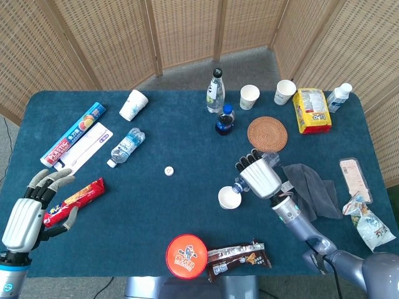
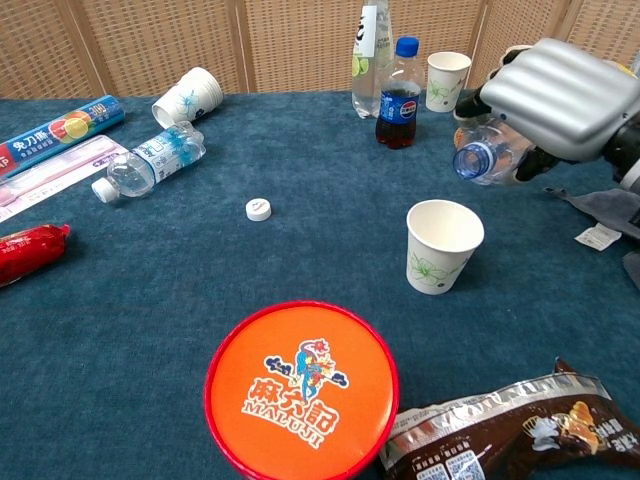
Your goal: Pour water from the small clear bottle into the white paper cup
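Chest view: the metallic right hand (image 2: 560,95) grasps the ribbed clear plastic bottle (image 2: 492,155), tipped, its uncapped mouth above the white paper cup (image 2: 443,245) on blue felt table (image 2: 200,270); left hand (image 1: 28,208) lies released, fingers spread.

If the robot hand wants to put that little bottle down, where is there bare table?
Bare cloth lies between the white cap, paper cup and orange lid, and left of the cap toward the red snack. The right side is crowded: coaster, grey cloth, packets.
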